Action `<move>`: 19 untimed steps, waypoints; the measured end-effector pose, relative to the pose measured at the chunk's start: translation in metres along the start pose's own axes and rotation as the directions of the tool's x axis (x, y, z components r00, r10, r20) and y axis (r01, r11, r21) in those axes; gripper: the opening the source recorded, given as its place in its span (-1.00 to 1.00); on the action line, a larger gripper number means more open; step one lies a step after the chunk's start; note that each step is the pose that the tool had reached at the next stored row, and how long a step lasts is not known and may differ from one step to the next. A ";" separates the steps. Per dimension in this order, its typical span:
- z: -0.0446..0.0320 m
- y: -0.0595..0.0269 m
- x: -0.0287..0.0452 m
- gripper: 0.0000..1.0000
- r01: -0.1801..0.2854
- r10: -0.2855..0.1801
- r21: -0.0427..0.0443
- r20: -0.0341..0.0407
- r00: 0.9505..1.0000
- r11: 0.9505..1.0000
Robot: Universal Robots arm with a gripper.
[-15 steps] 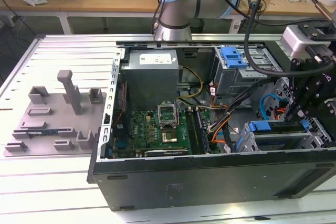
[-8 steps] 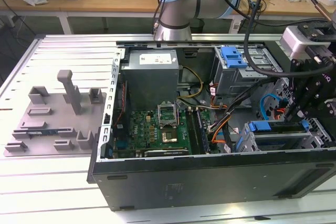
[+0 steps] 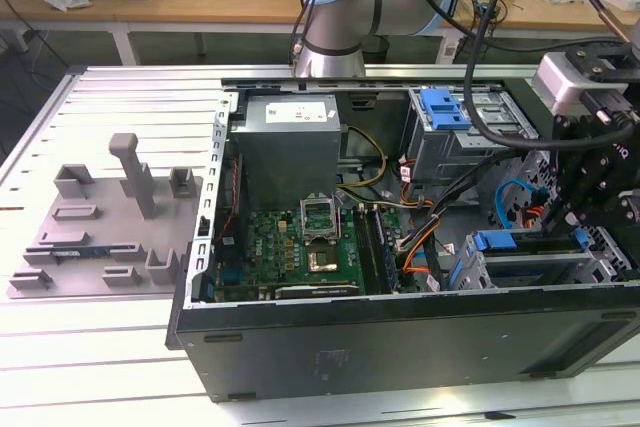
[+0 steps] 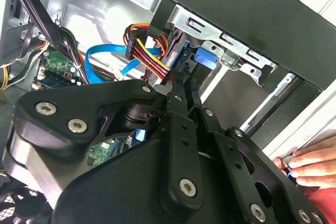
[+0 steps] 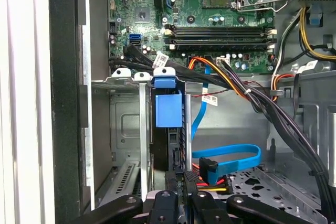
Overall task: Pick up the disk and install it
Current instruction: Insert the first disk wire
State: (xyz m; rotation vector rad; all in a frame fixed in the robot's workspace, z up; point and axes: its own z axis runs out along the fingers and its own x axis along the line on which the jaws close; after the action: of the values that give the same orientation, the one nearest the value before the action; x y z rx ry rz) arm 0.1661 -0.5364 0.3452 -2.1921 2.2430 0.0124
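Hidden or unclear: in the first wrist view the disk (image 5: 167,129) stands on edge in the metal drive cage (image 5: 126,124), so its dark body is mostly covered by the blue carrier bracket (image 5: 168,107) and the cage rails. The lower end of the disk is cut off behind the gripper (image 5: 181,192).
Gripper: black linkage arms crowd the second wrist view, where the gripper (image 4: 184,85) has its two narrow fingers drawn close together around the disk's edge, pinching it. In the exterior view the gripper's black body (image 3: 600,162) hangs over the case's front corner on the exterior view's right.
Disk position: inside the computer case (image 3: 400,347), in the drive cage beside the case's front wall, seated upright between the rails.
In the way: a red, yellow and black power cable bundle (image 4: 149,56) and a flat blue data cable (image 5: 231,157) lie just beside the disk.
Surroundings: the green motherboard (image 5: 210,19) lies beyond the cage. The grey power supply (image 3: 290,142) sits at the case's rear corner. A grey fixture plate (image 3: 110,217) lies on the table, well apart from the case.
Person: a hand (image 4: 310,163) is beside the case, over the white table slats.
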 end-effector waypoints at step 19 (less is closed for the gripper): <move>0.0032 -0.0002 0.0001 -0.66 0.004 -0.004 0.000 0.000 1.000 1.000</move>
State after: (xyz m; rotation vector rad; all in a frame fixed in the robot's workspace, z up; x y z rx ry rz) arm 0.1663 -0.5364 0.3419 -2.1963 2.2386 0.0128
